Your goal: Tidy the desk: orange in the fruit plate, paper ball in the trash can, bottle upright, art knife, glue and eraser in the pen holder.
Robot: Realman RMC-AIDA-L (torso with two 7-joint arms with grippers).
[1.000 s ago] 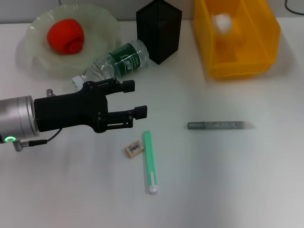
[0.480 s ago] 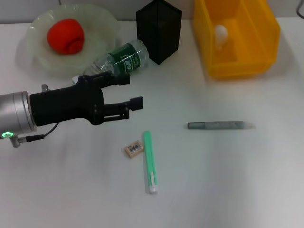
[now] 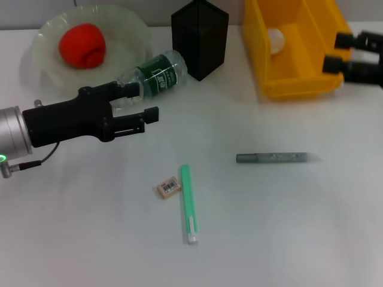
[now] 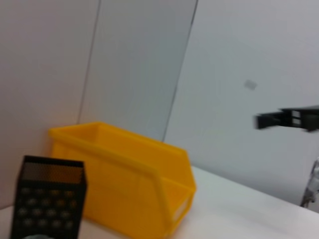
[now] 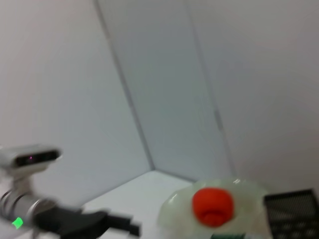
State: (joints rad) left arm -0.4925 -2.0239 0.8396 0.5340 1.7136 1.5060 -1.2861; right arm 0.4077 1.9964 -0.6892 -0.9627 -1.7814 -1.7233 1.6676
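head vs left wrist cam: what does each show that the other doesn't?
Head only: orange in the fruit plate, lying bottle, eraser, green stick, grey stick, left pincer open near the bottle.
Left wrist only: the upper part of the walls behind the table.
Both: trash can, pen holder, right pincer open.

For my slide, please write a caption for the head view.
Open left end effector nears the lying bottle; orange sits in fruit plate.

Glossy yellow plastic trash can (image 3: 299, 66); translucent pale-green fruit plate (image 3: 128, 36).
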